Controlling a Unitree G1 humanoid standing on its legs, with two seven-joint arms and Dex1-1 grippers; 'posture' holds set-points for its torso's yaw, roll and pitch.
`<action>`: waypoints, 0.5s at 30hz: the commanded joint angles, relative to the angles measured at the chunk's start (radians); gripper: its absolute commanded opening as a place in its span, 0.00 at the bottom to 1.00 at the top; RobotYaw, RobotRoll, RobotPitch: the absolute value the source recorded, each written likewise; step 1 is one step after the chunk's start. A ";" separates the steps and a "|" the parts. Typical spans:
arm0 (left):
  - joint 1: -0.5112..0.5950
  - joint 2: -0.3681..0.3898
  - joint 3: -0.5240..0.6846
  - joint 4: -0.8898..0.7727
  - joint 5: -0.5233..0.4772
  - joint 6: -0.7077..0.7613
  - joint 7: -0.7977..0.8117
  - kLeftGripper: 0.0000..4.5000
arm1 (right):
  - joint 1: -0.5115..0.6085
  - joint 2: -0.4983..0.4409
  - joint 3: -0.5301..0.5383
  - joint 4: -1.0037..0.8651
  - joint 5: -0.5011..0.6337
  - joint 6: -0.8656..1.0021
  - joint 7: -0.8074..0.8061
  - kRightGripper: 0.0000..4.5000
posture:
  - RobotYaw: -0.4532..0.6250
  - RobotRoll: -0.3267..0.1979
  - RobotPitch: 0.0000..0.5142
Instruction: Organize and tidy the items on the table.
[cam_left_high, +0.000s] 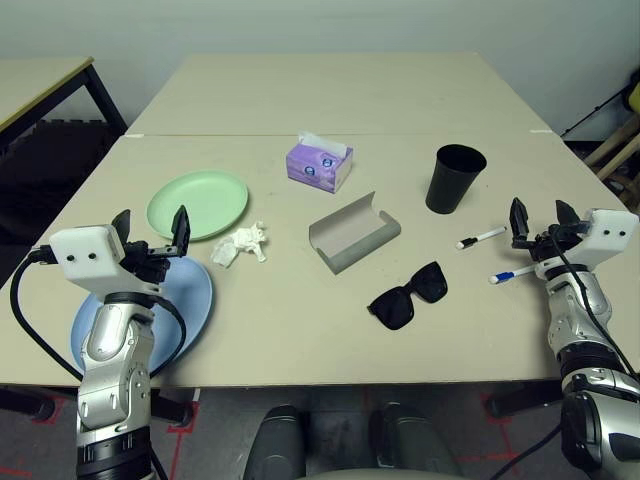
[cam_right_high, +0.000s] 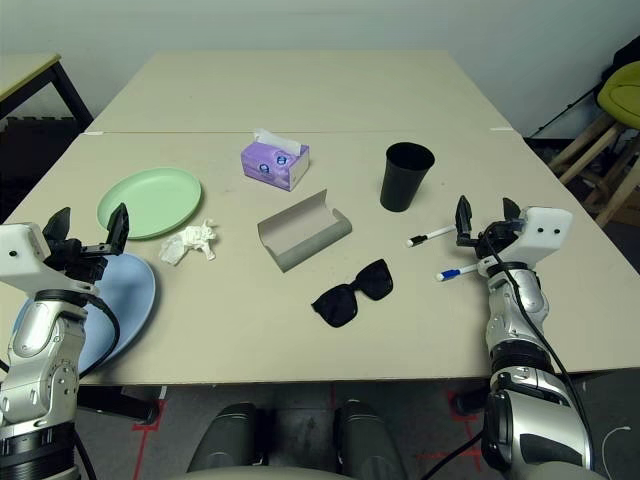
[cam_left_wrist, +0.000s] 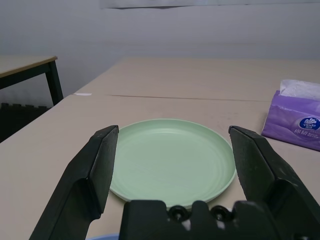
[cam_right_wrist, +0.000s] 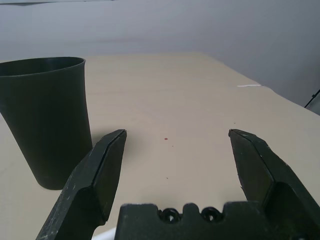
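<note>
Nothing grabbed yet: left end effector (cam_left_high: 151, 234) spread apart over round blue plastic plate (cam_left_high: 190, 300) near worktop (cam_left_high: 300, 330) left edge, facing round green plastic plate (cam_left_wrist: 172, 160); right end effector (cam_left_high: 541, 220) spread apart just beside 2 white markers (cam_left_high: 481, 238). Probably a marker pinch or plate stacking next.

Bare table (cam_left_high: 300, 330) along near edge; black cup (cam_left_high: 456, 178) ahead of right pincer (cam_left_high: 540, 222).

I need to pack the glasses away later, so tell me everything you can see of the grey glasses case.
The grey glasses case is an oblong trough, matte and plastic-looking, lying open with its hollow facing up and nothing inside. It sits near the middle of the table, askew to its edges. The black sunglasses lie nearer the robot, the purple tissue box farther away. Nothing touches it.
</note>
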 joint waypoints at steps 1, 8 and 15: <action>-0.011 0.000 -0.005 -0.024 0.003 0.017 0.010 1.00 | -0.015 -0.007 -0.009 0.020 0.001 -0.010 0.002 1.00 | 0.57 0.62 0.05; -0.013 -0.002 -0.011 -0.041 0.004 0.033 0.020 1.00 | -0.015 -0.009 -0.010 0.025 0.001 -0.011 0.005 1.00 | 0.57 0.62 0.05; -0.014 -0.008 -0.013 -0.035 0.007 0.030 0.019 1.00 | -0.019 -0.011 -0.009 0.028 -0.001 -0.010 0.003 1.00 | 0.57 0.62 0.05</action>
